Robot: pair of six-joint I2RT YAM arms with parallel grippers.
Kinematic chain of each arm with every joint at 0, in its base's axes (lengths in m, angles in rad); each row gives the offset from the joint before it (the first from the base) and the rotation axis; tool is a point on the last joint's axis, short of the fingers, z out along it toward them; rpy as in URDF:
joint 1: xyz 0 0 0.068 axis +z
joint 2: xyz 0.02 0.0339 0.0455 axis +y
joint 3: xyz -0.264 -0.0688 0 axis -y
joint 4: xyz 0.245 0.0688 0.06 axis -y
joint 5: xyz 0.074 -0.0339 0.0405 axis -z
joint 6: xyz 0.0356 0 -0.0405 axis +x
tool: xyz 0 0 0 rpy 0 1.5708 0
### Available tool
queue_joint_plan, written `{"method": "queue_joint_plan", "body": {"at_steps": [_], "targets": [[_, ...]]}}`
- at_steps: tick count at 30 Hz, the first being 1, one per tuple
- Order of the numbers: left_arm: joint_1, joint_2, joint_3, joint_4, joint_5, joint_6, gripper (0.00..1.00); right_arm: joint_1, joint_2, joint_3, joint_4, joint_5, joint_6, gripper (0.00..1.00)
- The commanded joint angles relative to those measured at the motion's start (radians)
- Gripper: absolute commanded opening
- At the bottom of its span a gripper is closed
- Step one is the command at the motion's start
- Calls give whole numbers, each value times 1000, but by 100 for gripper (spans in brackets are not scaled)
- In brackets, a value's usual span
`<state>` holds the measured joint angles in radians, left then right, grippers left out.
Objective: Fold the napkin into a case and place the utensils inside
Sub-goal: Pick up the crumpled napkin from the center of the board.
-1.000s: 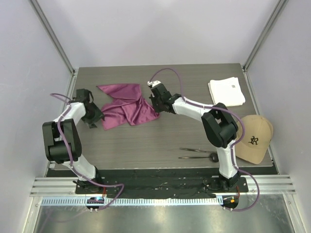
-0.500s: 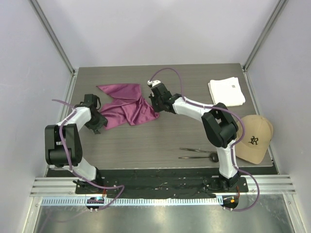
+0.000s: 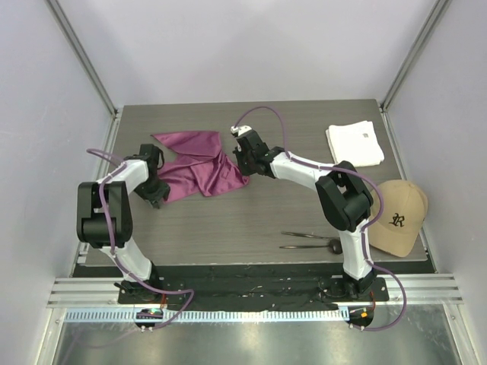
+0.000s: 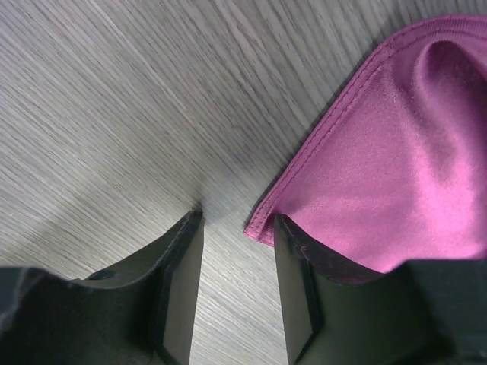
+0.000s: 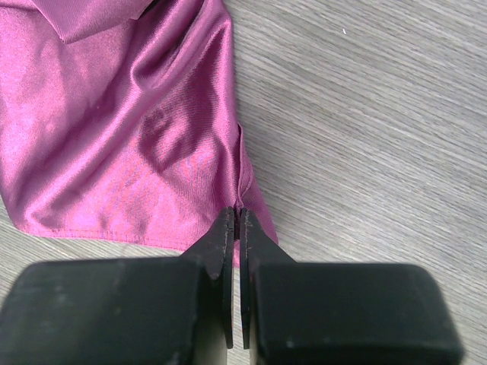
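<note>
Napkin (image 3: 199, 169): thin, limp, likely slippery cloth, rumpled at far left of table (image 3: 251, 220); best taken by hemmed corners. Left gripper (image 4: 236, 220): fingers half apart beside one corner, empty. Right gripper (image 5: 234, 217): pinched shut, apparently on the opposite edge.

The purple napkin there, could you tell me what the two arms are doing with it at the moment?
The right gripper is pinched shut on the right-hand edge of the napkin, which lies rumpled and loosely doubled over on the table, not yet folded. The left gripper is open, with the napkin's near left corner between its fingers. The utensils lie untouched near the front edge.
</note>
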<state>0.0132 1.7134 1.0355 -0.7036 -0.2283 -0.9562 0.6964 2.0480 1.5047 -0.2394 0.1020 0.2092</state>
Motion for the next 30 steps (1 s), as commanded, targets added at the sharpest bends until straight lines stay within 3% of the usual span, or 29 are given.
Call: {"method": "queue_joint_plan", "body": {"at_steps": [1,4,8,13,15,17,21,26,30], "targets": [[-36,49,32,4,-34,-33,43,2,-71,-6,45,5,-1,1],[-47,69,52,-17,-26,-45,43,2,-69,-6,45,4,-2,1],[-61,89,78,-66,-42,-91,50,3,-72,-8,45,-8,-1,1],[-65,95,75,-99,-97,-168,47,3,-81,-15,46,-13,-2,1],[-65,103,69,-71,-72,-180,40,3,-83,-15,46,-19,2,1],[-65,115,74,-63,-62,-199,23,6,-86,-18,46,-19,1,1],[-67,89,54,-40,-91,-220,1,8,-106,-27,45,-15,1,1],[-65,-10,18,-21,-147,-187,0,12,-127,-41,43,-10,4,1],[-67,-231,-57,53,-207,-77,0,14,-147,-43,43,13,9,1]]}}
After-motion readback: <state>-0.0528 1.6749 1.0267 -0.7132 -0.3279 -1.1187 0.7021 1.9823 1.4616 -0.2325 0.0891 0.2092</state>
